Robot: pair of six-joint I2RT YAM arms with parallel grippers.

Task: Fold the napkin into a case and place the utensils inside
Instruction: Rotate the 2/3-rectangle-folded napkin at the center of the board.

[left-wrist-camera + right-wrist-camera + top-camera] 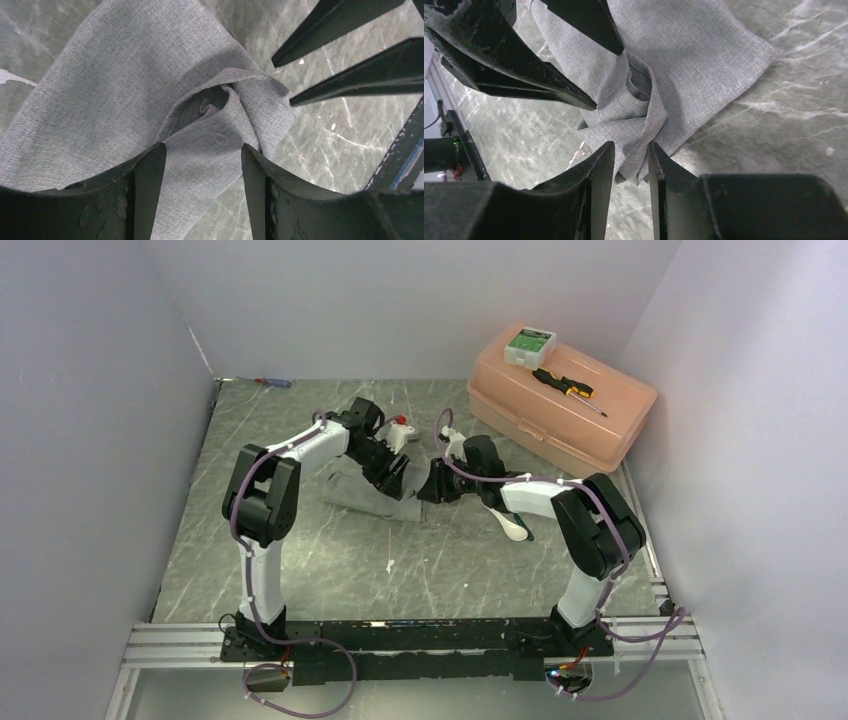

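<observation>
The grey napkin (352, 490) lies bunched at the table's middle, twisted into a hollow roll (210, 115) between the two grippers. My left gripper (202, 147) is open, its fingers straddling a fold of the cloth with room on both sides. Facing it, my right gripper (631, 145) is part open over the napkin's gathered corner (639, 160), held slightly off the table. Its fingers (345, 82) show at the upper right of the left wrist view. A white spoon (512, 526) lies on the table under the right forearm. What is inside the roll is hidden.
A pink lidded box (590, 425) stands at the back right, with a black-and-yellow screwdriver (568, 389) and a small white-and-green box (530, 344) on its lid. A red-and-blue screwdriver (272, 382) lies at the back left. Walls close in on three sides.
</observation>
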